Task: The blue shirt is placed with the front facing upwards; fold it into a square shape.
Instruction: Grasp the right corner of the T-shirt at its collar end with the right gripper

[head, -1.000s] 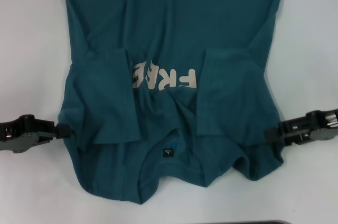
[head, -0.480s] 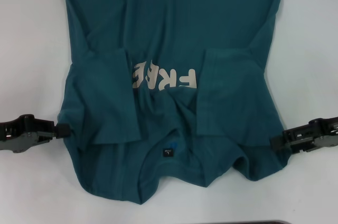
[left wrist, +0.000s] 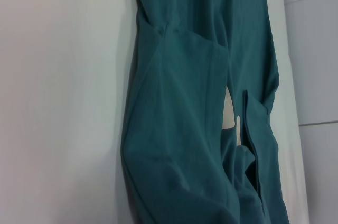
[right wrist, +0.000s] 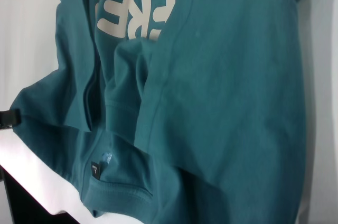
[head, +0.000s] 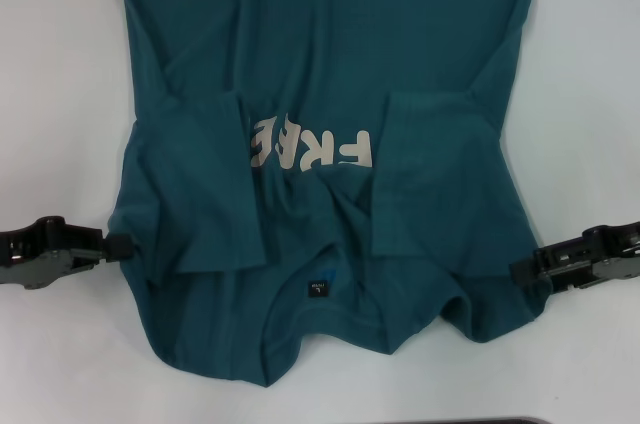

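Both sleeves lie folded inward over blue shirt (head: 320,54); left gripper (head: 112,245) and right gripper (head: 522,271) flank shoulders, presumably for lengthwise fold. Left claw shut, right claw state indiscernible.

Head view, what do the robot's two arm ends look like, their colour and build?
Both look alike: the left pincer and the right pincer are black, blocky, angular housings of stacked hard-edged segments with a slightly glossy finish, the left one narrowing to a short blunt tip. No cables, labels or markings show on either.
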`<action>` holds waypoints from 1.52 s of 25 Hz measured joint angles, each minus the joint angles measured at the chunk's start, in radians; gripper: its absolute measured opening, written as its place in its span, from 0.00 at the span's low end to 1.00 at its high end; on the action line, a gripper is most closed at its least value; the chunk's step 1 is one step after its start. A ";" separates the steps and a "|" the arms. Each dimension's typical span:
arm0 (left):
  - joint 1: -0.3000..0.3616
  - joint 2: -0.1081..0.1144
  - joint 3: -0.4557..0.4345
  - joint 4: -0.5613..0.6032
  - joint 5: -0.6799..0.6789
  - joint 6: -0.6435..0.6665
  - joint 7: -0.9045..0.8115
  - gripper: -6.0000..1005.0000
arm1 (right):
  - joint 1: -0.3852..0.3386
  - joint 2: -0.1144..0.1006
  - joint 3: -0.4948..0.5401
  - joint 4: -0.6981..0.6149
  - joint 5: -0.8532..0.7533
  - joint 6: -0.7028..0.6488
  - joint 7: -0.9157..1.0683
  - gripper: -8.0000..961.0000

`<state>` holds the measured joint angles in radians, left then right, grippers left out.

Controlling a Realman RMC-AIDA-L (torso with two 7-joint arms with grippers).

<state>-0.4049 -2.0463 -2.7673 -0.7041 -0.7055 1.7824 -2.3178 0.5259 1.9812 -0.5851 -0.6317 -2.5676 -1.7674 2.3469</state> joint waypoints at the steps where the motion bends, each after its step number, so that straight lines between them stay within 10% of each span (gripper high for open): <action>1: 0.000 0.000 0.000 0.000 0.000 0.000 0.000 0.02 | 0.002 0.001 -0.001 0.001 0.000 0.001 0.000 0.88; 38: 0.000 0.000 0.000 0.000 0.000 -0.002 0.001 0.02 | 0.031 0.027 -0.007 0.007 -0.006 0.023 0.004 0.86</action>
<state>-0.4050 -2.0463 -2.7673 -0.7041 -0.7056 1.7809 -2.3170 0.5571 2.0078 -0.5923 -0.6242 -2.5734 -1.7444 2.3512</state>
